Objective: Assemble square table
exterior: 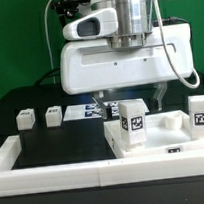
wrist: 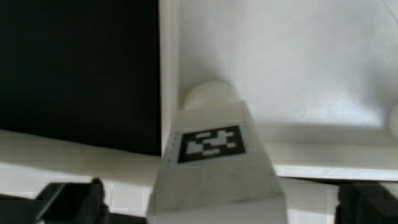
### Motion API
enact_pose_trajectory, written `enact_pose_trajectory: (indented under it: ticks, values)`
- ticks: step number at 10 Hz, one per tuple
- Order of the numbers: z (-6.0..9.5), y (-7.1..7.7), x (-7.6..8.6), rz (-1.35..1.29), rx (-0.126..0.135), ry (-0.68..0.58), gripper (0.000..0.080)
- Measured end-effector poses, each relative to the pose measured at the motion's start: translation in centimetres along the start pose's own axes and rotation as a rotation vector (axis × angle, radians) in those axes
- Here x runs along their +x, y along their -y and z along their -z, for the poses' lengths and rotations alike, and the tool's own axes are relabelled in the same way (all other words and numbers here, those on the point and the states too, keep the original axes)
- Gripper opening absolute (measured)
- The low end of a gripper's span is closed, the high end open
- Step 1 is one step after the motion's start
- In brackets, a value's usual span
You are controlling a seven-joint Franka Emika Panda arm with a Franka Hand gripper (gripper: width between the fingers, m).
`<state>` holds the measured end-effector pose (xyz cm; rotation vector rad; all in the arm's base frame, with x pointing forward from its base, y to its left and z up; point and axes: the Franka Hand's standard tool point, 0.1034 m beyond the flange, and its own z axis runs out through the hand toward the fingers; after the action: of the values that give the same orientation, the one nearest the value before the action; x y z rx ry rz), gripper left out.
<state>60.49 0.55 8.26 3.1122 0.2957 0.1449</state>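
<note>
The square table's white slab (exterior: 158, 137) lies at the exterior view's lower right, against the front rim. Two tagged white legs stand on it, one near its left corner (exterior: 132, 118) and one at the far right (exterior: 198, 113). My gripper (exterior: 135, 94) hangs just above the left one. In the wrist view that leg (wrist: 214, 150) rises between my fingers (wrist: 71, 202), with a gap on each side, so the gripper (wrist: 217, 203) is open and touches nothing. The slab (wrist: 294, 60) fills only the right side of the area behind it. Two loose leg blocks (exterior: 26, 118) (exterior: 54, 114) sit on the black surface at the left.
The marker board (exterior: 89, 109) lies flat behind the slab, under the arm. A long white rim (exterior: 56, 174) borders the black work surface along the front and the left. Green walls stand behind.
</note>
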Motion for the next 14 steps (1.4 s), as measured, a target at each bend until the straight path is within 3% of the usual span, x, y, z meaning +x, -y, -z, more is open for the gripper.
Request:
enact_pose_trajectory:
  ticks: [1,3,7,14]
  values:
    - [-0.06,-0.03,-0.04,-0.001,0.0,0.001,0.063]
    - [-0.07,-0.03,-0.04,-0.001,0.0,0.001,0.0294]
    - [-0.09,0.0,-0.05,-0.074,0.002,0.001,0.0289]
    - [-0.22,0.15,0.14,-0.794,0.004,-0.019,0.0291]
